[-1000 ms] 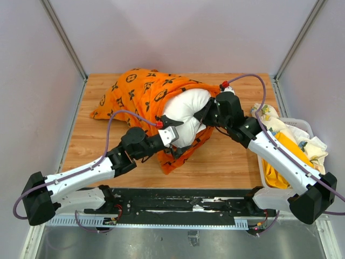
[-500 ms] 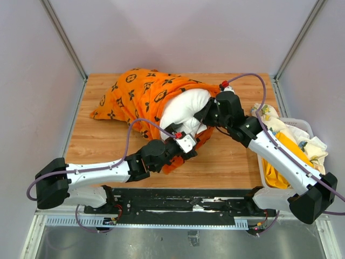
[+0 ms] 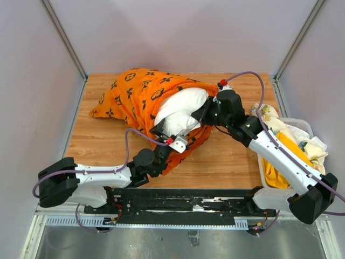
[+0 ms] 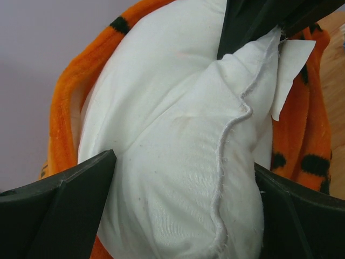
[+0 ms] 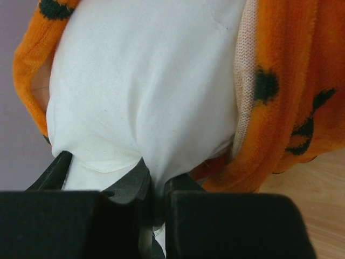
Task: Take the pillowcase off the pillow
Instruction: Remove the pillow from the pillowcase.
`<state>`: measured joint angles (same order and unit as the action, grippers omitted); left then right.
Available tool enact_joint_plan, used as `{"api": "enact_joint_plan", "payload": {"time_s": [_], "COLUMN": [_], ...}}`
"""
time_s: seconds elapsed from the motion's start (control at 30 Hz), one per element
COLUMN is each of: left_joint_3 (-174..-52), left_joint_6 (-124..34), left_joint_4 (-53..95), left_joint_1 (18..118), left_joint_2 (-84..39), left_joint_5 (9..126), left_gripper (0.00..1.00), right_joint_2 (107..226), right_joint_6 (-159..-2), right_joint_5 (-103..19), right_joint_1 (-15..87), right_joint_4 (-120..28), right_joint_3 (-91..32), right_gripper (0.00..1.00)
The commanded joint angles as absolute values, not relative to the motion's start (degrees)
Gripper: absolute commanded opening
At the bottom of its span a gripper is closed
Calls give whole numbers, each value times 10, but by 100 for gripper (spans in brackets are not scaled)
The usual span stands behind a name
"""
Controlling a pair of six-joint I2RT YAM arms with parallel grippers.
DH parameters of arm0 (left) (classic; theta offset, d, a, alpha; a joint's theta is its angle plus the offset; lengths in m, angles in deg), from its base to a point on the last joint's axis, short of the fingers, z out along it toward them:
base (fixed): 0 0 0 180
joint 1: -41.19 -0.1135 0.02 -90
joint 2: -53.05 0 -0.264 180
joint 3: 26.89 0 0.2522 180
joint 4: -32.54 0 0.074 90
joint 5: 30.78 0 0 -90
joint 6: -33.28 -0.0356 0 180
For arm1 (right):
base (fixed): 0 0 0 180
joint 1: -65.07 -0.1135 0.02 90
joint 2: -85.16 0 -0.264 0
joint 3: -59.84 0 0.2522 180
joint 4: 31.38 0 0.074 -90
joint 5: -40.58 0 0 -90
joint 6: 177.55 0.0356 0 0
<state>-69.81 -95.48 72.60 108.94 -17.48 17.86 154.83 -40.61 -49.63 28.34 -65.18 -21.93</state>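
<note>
Pinching the bared end of the pillow (image 3: 180, 110), the right gripper (image 3: 206, 116) anchored it; the left gripper (image 3: 175, 141) stood spread wide astride that end. Most of the pillow lay inside the pillowcase (image 3: 135, 94); next, the left needed to close on the white end

No readable text, brand name or number anywhere. Only black flower, star and circle motifs on the orange pillowcase (image 3: 135, 93), none legible as letters. At the seam of the pillow (image 4: 178, 151), a small white tag (image 4: 291, 67), blank on the side shown.
</note>
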Motion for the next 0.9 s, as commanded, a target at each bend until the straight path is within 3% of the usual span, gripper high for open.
{"api": "enact_joint_plan", "payload": {"time_s": [0.0, 0.13, 0.2, 0.3, 0.37, 0.4, 0.43, 0.47, 0.5, 0.53, 0.57, 0.63, 0.87], "left_joint_3": [-713, -720, -738, -769, -781, -777, -773, -771, -771, -773, -774, -776, -783], "left_joint_6": [-1009, -1003, -974, -899, -862, -868, -874, -876, -876, -877, -879, -882, -817], "left_joint_4": [783, 783, 737, 622, 571, 580, 587, 593, 594, 593, 592, 586, 507], "left_joint_1": [1086, 1080, 1070, 1041, 1023, 1020, 1017, 1013, 1007, 1002, 997, 985, 935], "left_joint_2": [-228, -255, -254, -238, -223, -215, -206, -197, -187, -178, -169, -143, -25], "left_joint_5": [77, 73, 81, 126, 148, 144, 142, 142, 142, 142, 139, 135, 202], "left_gripper": [99, 99, 88, 51, 5, 1, 0, 0, 0, 0, 0, 0, 0], "right_joint_2": [1533, 1525, 1521, 1518, 1516, 1515, 1514, 1514, 1516, 1518, 1519, 1513, 1411], "right_joint_6": [-418, -421, -421, -421, -421, -421, -423, -430, -446, -476, -505, -557, -649], "right_joint_5": [-493, -489, -488, -481, -479, -478, -476, -468, -447, -416, -386, -347, -407], "right_joint_1": [309, 314, 316, 316, 316, 316, 317, 319, 320, 323, 324, 324, 325], "right_joint_4": [-608, -608, -609, -607, -608, -608, -608, -607, -606, -605, -602, -610, -628], "right_joint_3": [-254, -257, -256, -255, -252, -250, -248, -250, -253, -259, -263, -272, -246], "right_gripper": [1, 1, 1, 1, 1, 1, 5, 16, 33, 59, 78, 96, 98]}}
